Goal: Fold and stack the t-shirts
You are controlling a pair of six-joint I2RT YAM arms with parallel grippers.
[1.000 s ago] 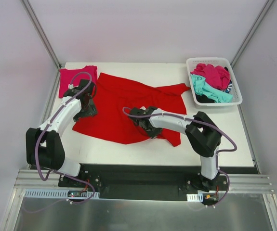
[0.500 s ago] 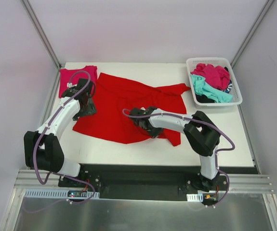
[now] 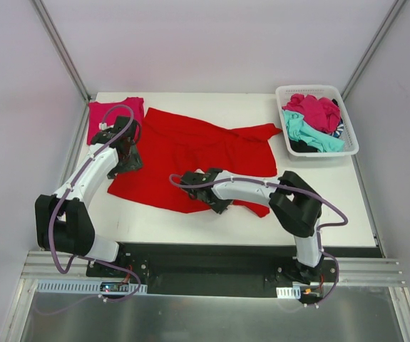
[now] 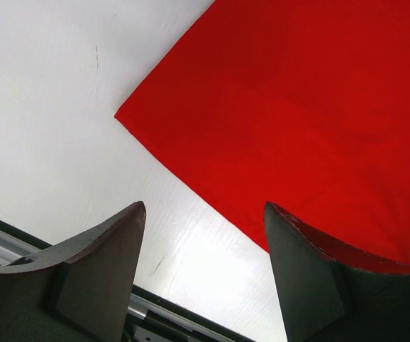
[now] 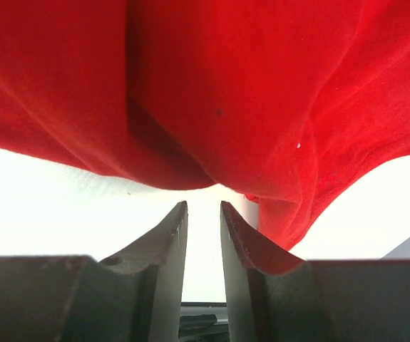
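A large bright red t-shirt (image 3: 190,149) lies spread across the middle of the white table (image 3: 333,199). My left gripper (image 3: 127,162) hovers at its left edge. In the left wrist view this gripper (image 4: 205,214) is open and empty, over bare table beside a corner of the red t-shirt (image 4: 304,121). My right gripper (image 3: 213,201) is low at the shirt's front hem. Its jaws (image 5: 203,205) stand a narrow gap apart with nothing between them, and bunched red cloth (image 5: 212,92) lies just ahead of the tips. A magenta-pink t-shirt (image 3: 112,114) lies flat at the back left.
A white lattice basket (image 3: 319,154) at the back right holds a magenta t-shirt (image 3: 315,108), a teal one (image 3: 308,134) and a dark one (image 3: 301,146). A metal rail (image 3: 212,274) runs along the near edge by the arm bases.
My right gripper has slid left and toward the near edge along the red t-shirt's front hem, its jaws still a narrow gap apart. The left arm has barely moved.
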